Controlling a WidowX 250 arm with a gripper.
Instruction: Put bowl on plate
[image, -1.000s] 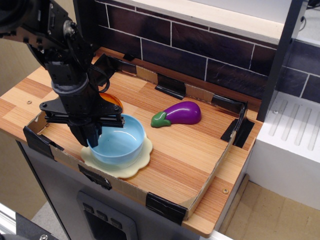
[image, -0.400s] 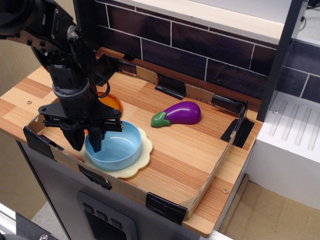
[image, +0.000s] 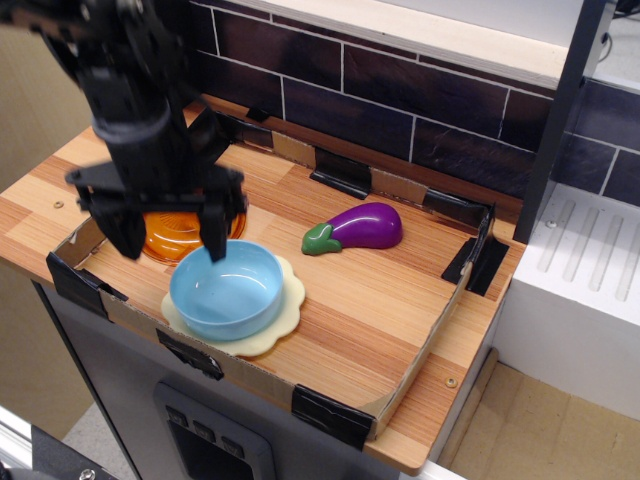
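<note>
My arm descends from the upper left of the view, black and blurred, with the wrist pointing straight down. My gripper (image: 170, 238) hangs with both fingers spread wide apart, tips downward. Nothing is held between my fingers (image: 214, 232); the jaws grip nothing.

light blue bowl (image: 226, 291), cream-yellow plate (image: 280, 318), purple eggplant (image: 360, 227)

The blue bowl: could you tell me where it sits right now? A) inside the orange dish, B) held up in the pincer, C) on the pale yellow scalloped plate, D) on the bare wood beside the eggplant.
C: the blue bowl rests on the pale yellow plate, whose scalloped rim shows around it, while the open pincer hangs above with nothing in it.
</note>
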